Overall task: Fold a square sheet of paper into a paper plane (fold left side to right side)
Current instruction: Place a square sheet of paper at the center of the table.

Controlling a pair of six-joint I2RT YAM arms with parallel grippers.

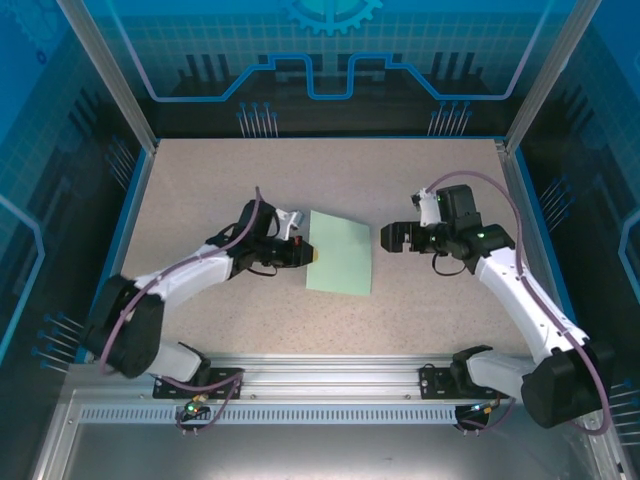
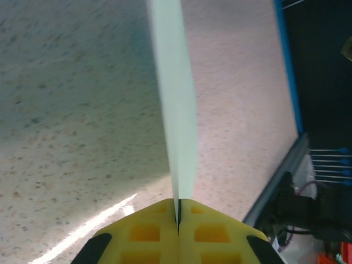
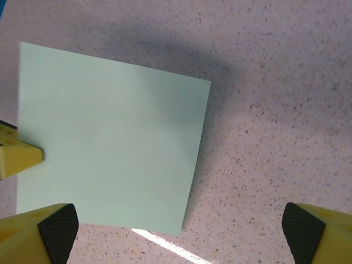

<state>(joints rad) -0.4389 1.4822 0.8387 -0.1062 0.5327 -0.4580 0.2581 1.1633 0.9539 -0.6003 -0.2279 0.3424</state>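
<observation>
The square sheet of paper [image 1: 342, 254] is pale mint green and is held up over the middle of the table, unfolded. My left gripper [image 1: 308, 253] is shut on its left edge. In the left wrist view the paper [image 2: 179, 121] runs edge-on straight out from between the closed yellow fingers [image 2: 148, 234]. My right gripper [image 1: 392, 238] hovers just right of the sheet, open and holding nothing. In the right wrist view the paper [image 3: 110, 148] casts a shadow past its right edge, and the left gripper's yellow fingertip [image 3: 17, 157] pinches its left edge. My right gripper [image 3: 179, 242] spreads wide beside the sheet's right edge.
Speckled beige tabletop [image 1: 250, 180] surrounds the paper, with blue-edged walls [image 1: 128, 215] left and right and a metal rail [image 1: 330, 370] along the near edge. A strip of glare [image 3: 165, 247] lies on the table by the sheet's near edge.
</observation>
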